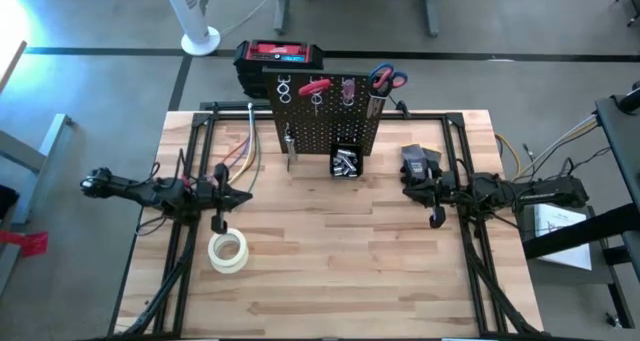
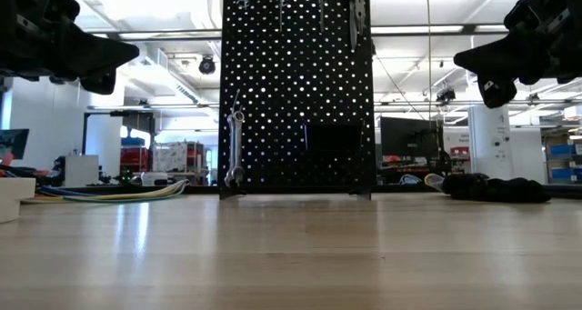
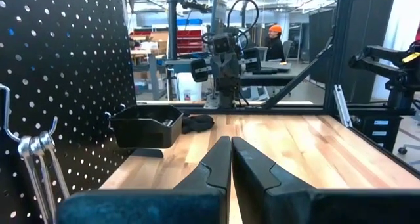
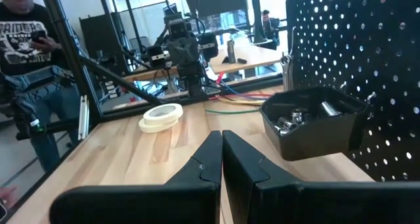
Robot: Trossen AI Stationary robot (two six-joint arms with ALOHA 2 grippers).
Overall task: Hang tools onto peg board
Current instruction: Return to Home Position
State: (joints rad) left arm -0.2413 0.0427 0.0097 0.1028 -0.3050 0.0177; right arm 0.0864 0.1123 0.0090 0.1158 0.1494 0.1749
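Both arms of the robot hang raised over the wooden surface (image 1: 330,281), one at each side, facing each other across it. The left claw (image 3: 231,140) is closed on nothing, its two dark fingers pressed together at the tips. The right claw (image 4: 221,133) is likewise closed and empty.

Between and behind them, the black peg board (image 1: 325,121) stands upright near the far edge of the surface. Red-handled scissors (image 1: 388,78) and a red clamp-like tool (image 1: 316,85) hang along its top. A silver wrench (image 2: 235,151) hangs low by the board's edge on the left arm's side. The small black bin (image 1: 347,161) mounted at the board's foot holds silver sockets (image 4: 293,121).

A white tape roll (image 1: 228,251) lies flat near the left arm, and a black glove (image 1: 421,159) lies just beside the right arm. A red-and-black toolbox (image 1: 280,56) sits behind the board. A person (image 4: 29,66) stands beyond the surface.
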